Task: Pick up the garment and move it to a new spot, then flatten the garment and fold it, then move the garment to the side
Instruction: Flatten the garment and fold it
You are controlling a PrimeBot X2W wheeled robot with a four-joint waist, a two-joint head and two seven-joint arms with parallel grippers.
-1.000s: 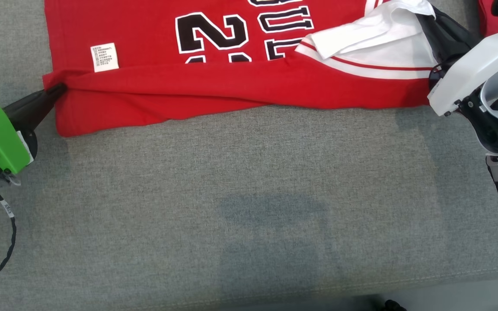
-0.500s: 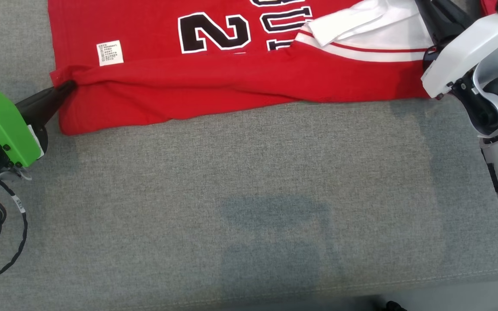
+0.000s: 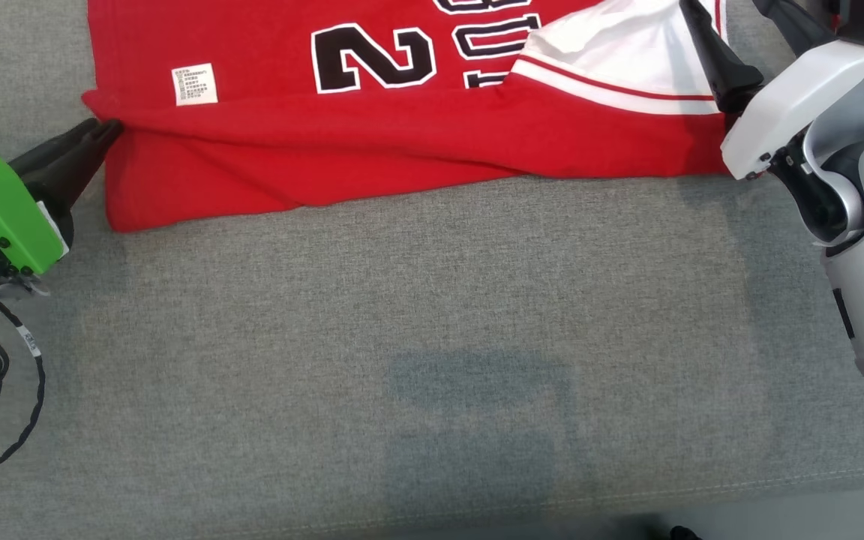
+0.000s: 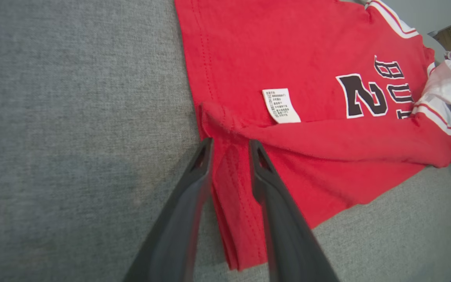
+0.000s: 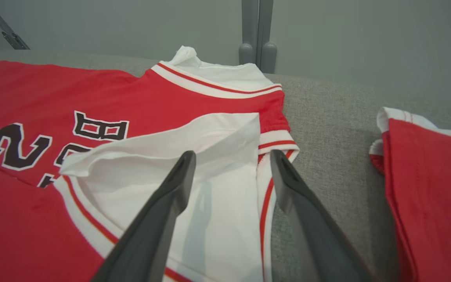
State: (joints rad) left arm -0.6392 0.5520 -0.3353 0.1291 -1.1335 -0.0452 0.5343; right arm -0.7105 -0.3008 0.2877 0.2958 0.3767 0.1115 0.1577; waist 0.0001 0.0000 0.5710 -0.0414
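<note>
You are looking at a table [image 3: 432, 315] covered in grey woven cloth, with a stitched seam running along its near edge. Behind it a plain grey wall [image 5: 131, 23] is standing, with a few grey posts [image 5: 257, 27] against it.

One red garment [image 3: 372, 150] is lying flat across the far part of the table, its near edge folded over. It is showing one white care label [image 3: 194, 84], and one white sleeve [image 5: 210, 188] is lying at its right end. A second red piece [image 5: 425, 184] is lying apart from it, further right.

Your two grippers are sitting at opposite ends of the garment. The left gripper [image 4: 229, 143] is keeping its fingers a little apart, straddling the folded left corner and not closed on it. The right gripper [image 5: 233, 156] is hovering over the white sleeve with its fingers spread wide, holding nothing.
</note>
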